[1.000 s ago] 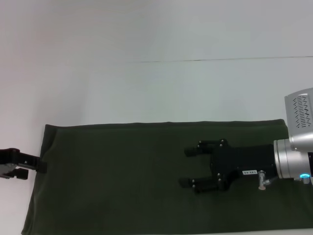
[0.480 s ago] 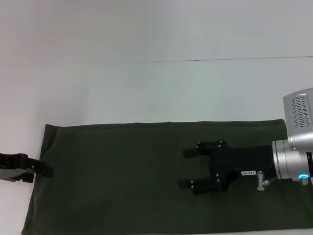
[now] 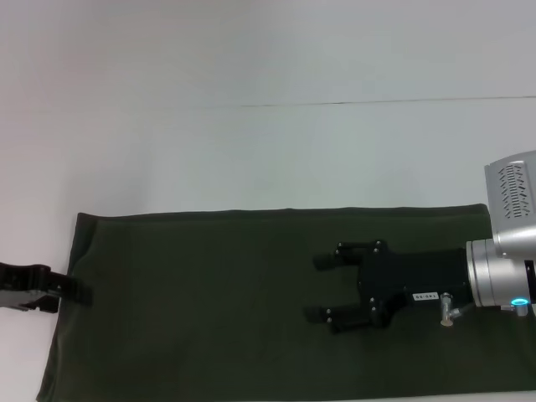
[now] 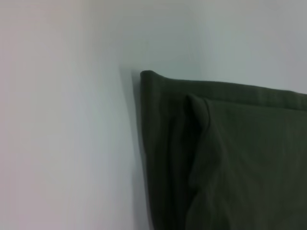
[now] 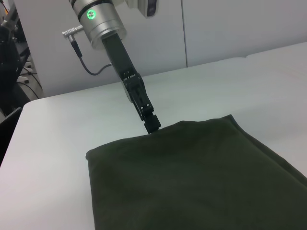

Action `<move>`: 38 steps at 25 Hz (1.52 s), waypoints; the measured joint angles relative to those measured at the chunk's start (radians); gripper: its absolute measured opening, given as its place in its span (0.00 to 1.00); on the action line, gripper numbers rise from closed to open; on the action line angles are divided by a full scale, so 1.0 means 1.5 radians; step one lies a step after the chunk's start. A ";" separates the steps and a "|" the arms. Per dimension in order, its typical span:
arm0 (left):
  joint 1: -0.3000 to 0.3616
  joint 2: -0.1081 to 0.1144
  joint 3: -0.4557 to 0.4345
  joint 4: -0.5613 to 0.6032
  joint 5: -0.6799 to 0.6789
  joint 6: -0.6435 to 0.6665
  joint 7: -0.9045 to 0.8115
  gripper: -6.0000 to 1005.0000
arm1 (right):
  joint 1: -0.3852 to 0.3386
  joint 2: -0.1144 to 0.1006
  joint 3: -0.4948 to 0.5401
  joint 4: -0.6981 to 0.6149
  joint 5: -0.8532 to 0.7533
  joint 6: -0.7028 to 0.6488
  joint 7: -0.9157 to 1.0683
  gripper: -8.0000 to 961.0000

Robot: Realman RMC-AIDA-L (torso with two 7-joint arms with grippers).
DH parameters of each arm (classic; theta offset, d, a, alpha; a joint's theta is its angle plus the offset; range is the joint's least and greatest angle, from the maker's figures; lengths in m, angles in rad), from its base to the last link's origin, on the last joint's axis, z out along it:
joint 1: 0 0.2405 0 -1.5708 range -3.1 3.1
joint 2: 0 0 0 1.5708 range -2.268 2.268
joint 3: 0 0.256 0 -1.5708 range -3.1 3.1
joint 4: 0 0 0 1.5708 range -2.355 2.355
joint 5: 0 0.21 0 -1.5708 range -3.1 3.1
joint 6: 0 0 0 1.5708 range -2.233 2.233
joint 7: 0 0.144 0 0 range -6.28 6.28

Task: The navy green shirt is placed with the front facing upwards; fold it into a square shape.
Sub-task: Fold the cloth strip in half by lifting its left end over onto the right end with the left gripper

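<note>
The navy green shirt lies folded into a long flat band across the near part of the white table, with plain dark green on top. Its layered corner takes up the lower right of the left wrist view. My left gripper sits low at the band's left edge, its tip touching the cloth edge. My right gripper hovers open over the right half of the shirt, pointing left, with nothing between its fingers.
A thin seam line crosses the table beyond the shirt. The shirt's near edge runs out of the head view. Cables and dark equipment stand past the table on the left arm's side.
My left gripper has slid right and slightly down until its tip meets the shirt's left edge. The right gripper and the shirt have hardly moved.
</note>
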 joint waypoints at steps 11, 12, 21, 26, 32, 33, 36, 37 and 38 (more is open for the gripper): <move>0.002 -0.003 0.009 -0.004 0.002 -0.016 0.002 0.65 | -0.001 0.000 0.000 0.001 0.000 -0.001 0.001 0.89; 0.002 -0.003 0.010 -0.005 0.003 -0.017 0.002 0.65 | -0.001 0.000 0.000 0.001 0.000 -0.002 0.001 0.89; 0.002 -0.002 0.011 -0.006 0.003 -0.018 0.003 0.65 | -0.001 0.000 0.000 0.001 0.000 -0.003 0.002 0.89; 0.002 -0.003 0.010 -0.014 0.002 -0.014 0.003 0.65 | -0.001 0.000 0.000 0.001 0.000 -0.004 0.004 0.89; -0.005 -0.005 0.007 -0.031 -0.003 -0.004 0.002 0.65 | -0.001 -0.001 0.000 0.001 0.000 -0.005 0.008 0.89; -0.005 -0.006 0.007 -0.032 -0.003 -0.004 0.002 0.65 | -0.001 -0.001 0.000 0.001 0.000 -0.006 0.008 0.89; -0.007 -0.011 0.007 -0.033 -0.004 -0.004 0.002 0.64 | -0.002 -0.001 0.000 0.001 0.000 -0.007 0.008 0.89; -0.008 -0.013 0.007 -0.035 -0.005 -0.004 0.002 0.64 | -0.002 -0.001 0.000 0.001 0.000 -0.009 0.008 0.89; -0.011 -0.014 0.007 -0.039 -0.006 -0.005 0.002 0.64 | -0.002 -0.001 0.000 0.001 0.000 -0.009 0.008 0.89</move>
